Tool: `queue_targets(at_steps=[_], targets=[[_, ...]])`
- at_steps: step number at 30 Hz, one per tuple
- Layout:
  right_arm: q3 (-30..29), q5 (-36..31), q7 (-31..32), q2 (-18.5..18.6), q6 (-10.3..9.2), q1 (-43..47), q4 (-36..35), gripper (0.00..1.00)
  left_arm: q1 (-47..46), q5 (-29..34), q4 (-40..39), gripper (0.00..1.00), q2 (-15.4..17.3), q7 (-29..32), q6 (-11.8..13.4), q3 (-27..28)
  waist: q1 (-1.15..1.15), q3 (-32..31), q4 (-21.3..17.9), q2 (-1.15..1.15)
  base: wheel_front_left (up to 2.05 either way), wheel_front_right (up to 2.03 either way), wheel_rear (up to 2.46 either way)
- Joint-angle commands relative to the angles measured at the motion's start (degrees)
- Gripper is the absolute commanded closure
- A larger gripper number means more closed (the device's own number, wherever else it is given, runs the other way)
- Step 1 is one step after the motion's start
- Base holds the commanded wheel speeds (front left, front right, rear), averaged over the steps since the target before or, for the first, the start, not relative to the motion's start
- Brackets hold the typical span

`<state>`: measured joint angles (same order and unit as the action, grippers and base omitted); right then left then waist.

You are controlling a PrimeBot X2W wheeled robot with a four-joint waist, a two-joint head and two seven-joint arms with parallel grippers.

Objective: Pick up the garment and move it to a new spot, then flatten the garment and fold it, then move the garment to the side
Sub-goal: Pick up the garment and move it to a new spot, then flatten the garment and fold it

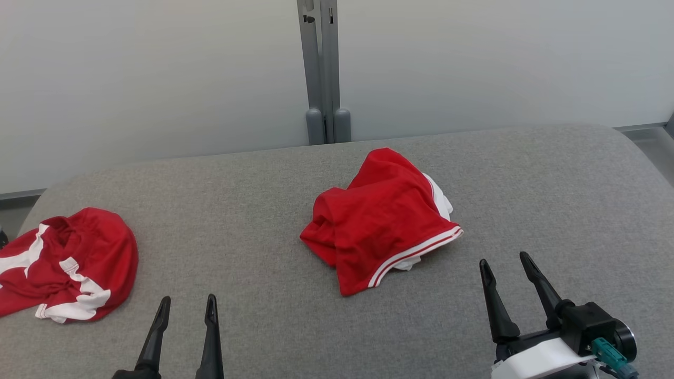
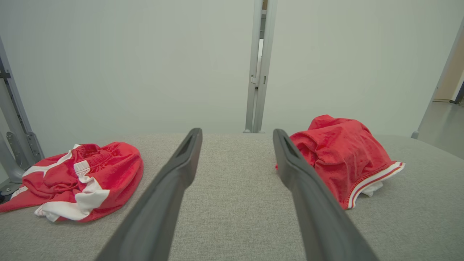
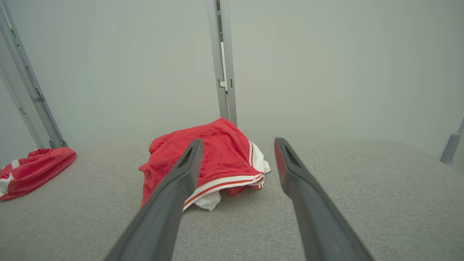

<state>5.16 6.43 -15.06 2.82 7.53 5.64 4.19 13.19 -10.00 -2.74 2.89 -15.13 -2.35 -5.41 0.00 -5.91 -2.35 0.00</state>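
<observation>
While left tool (image 1: 188, 299), right tool (image 1: 504, 259) gape empty, red garment (image 1: 382, 221) lies ahead between them, untouched.

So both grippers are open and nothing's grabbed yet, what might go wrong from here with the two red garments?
1. The middle garment and the left garment look alike. The left gripper sits between them and may reach for the wrong one.
2. The middle garment is bunched, with white cloth tucked beneath. A pinch may catch several layers and hinder flattening.
</observation>
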Motion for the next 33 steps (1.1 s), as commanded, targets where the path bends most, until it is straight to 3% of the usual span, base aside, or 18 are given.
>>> queue_targets(at_steps=[1,33], targets=[[0.1,-0.2,-0.2,0.1,-0.08,0.7,0.2,0.00,-0.3,0.2,0.1,0.00,0.0,0.0,0.1,0.1,0.00,0.0,0.0,0.00,0.00,0.00,0.00],[-0.1,-0.6,-0.2,0.1,-0.08,0.6,0.4,0.00,-0.6,0.3,0.6,0.00,0.0,0.0,0.6,-1.1,0.00,-0.4,0.5,0.00,0.00,0.00,0.00]])
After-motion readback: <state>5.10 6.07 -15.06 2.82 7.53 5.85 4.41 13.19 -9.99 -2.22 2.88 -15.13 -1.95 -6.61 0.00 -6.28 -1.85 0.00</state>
